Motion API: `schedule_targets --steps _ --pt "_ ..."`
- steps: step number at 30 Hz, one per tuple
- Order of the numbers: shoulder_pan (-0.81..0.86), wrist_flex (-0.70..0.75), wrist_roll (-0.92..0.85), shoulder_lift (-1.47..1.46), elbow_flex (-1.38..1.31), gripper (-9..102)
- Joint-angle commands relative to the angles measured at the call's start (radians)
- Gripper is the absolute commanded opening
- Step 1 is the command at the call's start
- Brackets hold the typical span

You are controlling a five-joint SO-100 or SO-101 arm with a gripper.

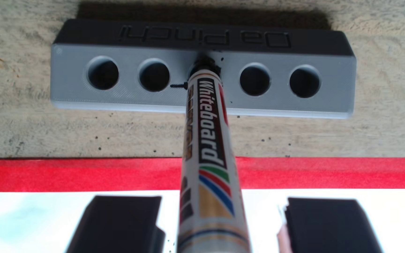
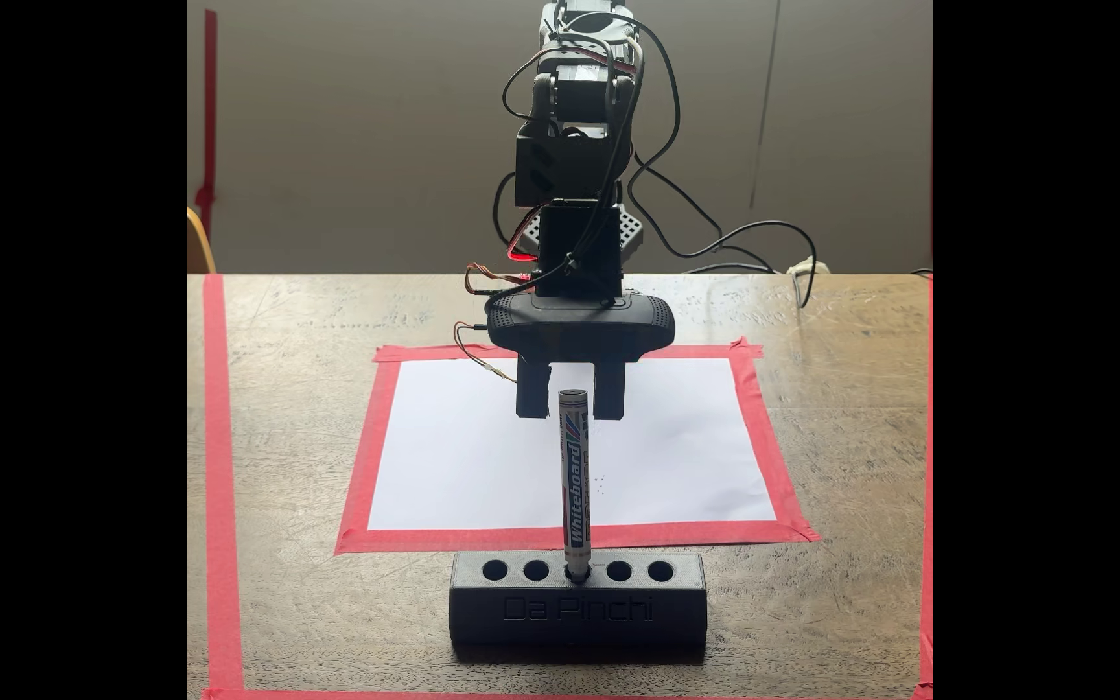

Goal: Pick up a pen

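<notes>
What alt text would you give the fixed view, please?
A whiteboard pen stands upright in the middle hole of a black five-hole holder, its top between the fingers of the open gripper. Behind it, white paper is taped to the table.

Black blocky arm [image 2: 574, 168]; looping black cables; square-tipped black tool [image 2: 571, 404].

A hobbyist's robot bench in a plain room: a scuffed wooden desk [image 2: 342, 417] marked out with red tape [image 2: 222, 471], loose cables [image 2: 732, 242], and a bare grey wall [image 2: 375, 134].
</notes>
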Motion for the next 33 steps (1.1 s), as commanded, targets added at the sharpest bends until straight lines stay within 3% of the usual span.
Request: schedule_targets --steps 1,21,29,33 --pt "0.006 -0.006 -0.005 0.023 -0.009 100" --pt "0.008 -0.011 -0.005 0.018 -0.006 99" --pt "0.005 -0.012 -0.006 0.018 -0.006 78" --pt "0.005 -0.012 -0.006 0.018 -0.006 73"
